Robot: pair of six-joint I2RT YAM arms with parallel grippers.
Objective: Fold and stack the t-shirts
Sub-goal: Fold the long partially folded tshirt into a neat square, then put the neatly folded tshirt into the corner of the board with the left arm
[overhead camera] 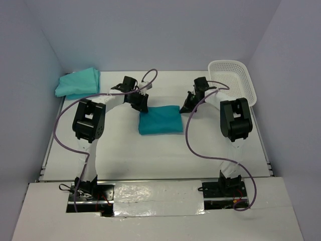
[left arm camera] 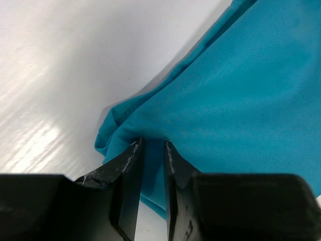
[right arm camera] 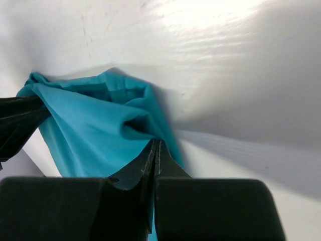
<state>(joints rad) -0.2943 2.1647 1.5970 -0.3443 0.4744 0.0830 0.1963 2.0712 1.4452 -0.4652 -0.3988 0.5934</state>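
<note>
Teal t-shirt point(overhead camera: 160, 120) lies folded near the middle of the table point(overhead camera: 150, 155). The left gripper point(overhead camera: 141, 106) pinches its far-left corner, with only a narrow gap between the jaws. The right gripper point(overhead camera: 186, 108) is closed tight on the far-right corner. I judge that straightening the folded shirt is in hand. The next move needs the shirt kept folded as it is and shifted slightly to the left.

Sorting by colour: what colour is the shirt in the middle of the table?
Plain teal-blue, no pattern. The shirt shows best in the left wrist view.
</note>
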